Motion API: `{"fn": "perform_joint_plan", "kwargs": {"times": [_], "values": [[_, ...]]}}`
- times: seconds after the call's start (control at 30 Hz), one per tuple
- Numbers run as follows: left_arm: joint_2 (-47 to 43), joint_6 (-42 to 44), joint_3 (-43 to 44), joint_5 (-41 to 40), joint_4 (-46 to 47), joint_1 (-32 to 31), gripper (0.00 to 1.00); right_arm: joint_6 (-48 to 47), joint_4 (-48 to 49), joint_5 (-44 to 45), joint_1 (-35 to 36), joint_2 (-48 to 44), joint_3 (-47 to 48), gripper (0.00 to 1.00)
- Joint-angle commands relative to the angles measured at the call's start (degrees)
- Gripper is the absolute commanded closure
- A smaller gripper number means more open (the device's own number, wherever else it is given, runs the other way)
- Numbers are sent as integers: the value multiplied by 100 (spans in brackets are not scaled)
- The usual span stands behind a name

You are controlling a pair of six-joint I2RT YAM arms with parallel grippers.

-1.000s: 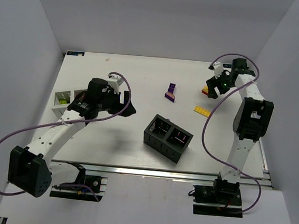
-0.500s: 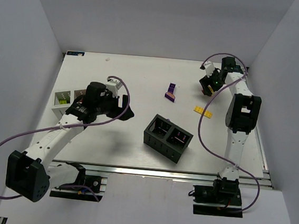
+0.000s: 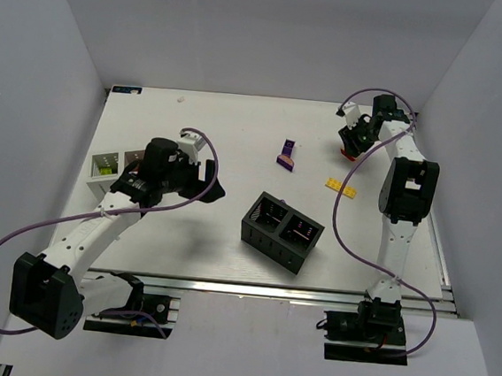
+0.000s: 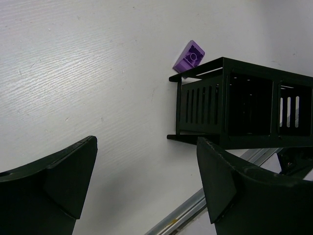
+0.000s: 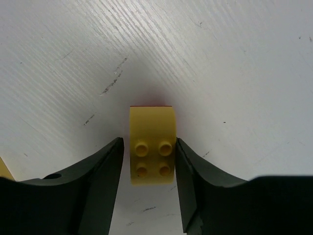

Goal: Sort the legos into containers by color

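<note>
Top view: left hand (image 3: 212, 185) hung over the tabletop (image 3: 195, 120) near the white/grey box (image 3: 112, 157), w/ lime green showing in that box's left cell; the hand's fingers looked spread, nothing btwn them; black box (image 3: 268, 243) sat mid-tabletop, nearer the front edge, turned at an angle; purple lego (image 3: 287, 154) lay well behind it, apart from everything; flat yellow plate lego (image 3: 339, 187) lay to the right of the black box, near the right arm; right hand (image 3: 351, 150) was down at the far-right part of the tabletop on a small red-and-yellow piece, too small here to read the grip. Left wrist view: left hand (image 4: 146, 147) was spread wide, both fingers (image 4: 49, 191) clear of everything, bare tabletop (image 4: 98, 73) btwn them; black box (image 4: 195, 107) stood ahead to the right, the purple lego (image 4: 189, 56) just beyond its far corner; contents of the box's cells couldn't be made out. Right wrist view: right hand (image 5: 148, 142) straddled the yellow lego (image 5: 152, 145), a 2x2 brick w/ studs up, resting on the tabletop (image 5: 220, 58); a thin red edge showed along its far side; fingers (image 5: 98, 186) sat close on both sides, the right-side one abt touching; couldn't tell whether they pinched it or only flanked it.
</note>
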Motion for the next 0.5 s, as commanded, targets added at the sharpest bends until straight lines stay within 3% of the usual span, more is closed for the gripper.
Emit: {"fn": "perform_joint_plan", "kwargs": {"times": [0.0, 0.1, 0.17, 0.3, 0.47], "values": [[-193, 37, -65, 16, 99, 27, 8, -105, -147, -256, -39, -12, 216, 49], [-202, 11, -65, 51, 107, 27, 8, -132, -191, -336, -30, -56, 163, 59], [-219, -41, -38, 95, 125, -25, 8, -123, -217, -397, -39, -143, 163, 71], [-263, -94, 84, 490, 300, -25, 8, 79, -217, -774, -56, -661, 145, 88], [-298, -287, 374, 877, 643, -25, 7, 570, -559, -1731, -100, -1557, 470, 95]]}}
